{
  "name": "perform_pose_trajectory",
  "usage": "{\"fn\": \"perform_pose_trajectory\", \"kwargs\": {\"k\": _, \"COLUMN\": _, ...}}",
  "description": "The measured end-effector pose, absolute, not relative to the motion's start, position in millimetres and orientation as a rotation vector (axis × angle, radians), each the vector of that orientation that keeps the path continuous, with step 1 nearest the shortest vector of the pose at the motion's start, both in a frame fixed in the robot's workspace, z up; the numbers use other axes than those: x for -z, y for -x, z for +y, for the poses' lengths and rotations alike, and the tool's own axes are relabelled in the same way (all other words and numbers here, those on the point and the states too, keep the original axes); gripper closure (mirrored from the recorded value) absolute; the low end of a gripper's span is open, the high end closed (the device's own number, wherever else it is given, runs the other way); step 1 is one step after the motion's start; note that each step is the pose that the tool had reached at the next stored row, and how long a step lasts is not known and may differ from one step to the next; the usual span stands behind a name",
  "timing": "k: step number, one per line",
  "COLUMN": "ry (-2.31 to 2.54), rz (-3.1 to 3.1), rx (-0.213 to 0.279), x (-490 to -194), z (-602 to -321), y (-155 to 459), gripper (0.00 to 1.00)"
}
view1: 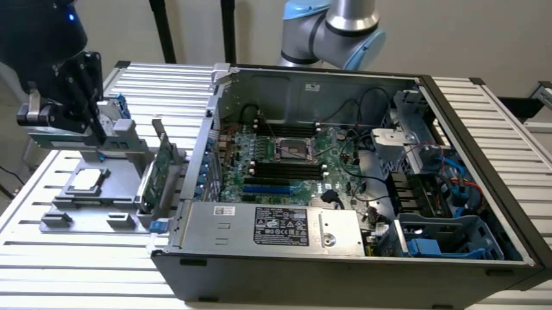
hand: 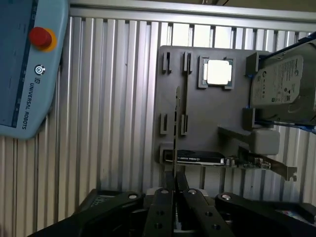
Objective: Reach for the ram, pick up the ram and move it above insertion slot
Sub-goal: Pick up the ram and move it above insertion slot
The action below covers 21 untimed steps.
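The ram is a thin green stick seen edge-on, running out from between my fingertips over the grey fixture tray. My gripper is shut on its near end. In the exterior view my gripper hangs over the same tray at the exterior view's left, outside the open computer case. The black insertion slots lie on the green motherboard inside the case, well to the exterior view's right of my gripper.
On the tray sit a processor chip, a hard drive and a wider green expansion card with a metal bracket. A teach pendant with a red button lies on the slatted table. The case wall stands between tray and motherboard.
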State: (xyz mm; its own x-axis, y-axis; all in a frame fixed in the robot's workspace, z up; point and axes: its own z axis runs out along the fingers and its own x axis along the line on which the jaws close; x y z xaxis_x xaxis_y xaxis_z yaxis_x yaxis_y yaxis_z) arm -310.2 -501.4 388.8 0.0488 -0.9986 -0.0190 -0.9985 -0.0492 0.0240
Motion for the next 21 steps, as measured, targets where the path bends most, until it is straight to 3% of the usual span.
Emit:
{"fn": "perform_pose_trajectory", "kwargs": {"k": 6, "ry": -2.274, "rz": -2.164, "rx": 0.058, "x": -402, "z": -501, "y": 283, "gripper": 0.87}}
{"fn": "perform_pose_trajectory", "kwargs": {"k": 21, "ry": -2.304, "rz": -2.191, "rx": 0.122, "x": -404, "z": -501, "y": 215, "gripper": 0.87}}
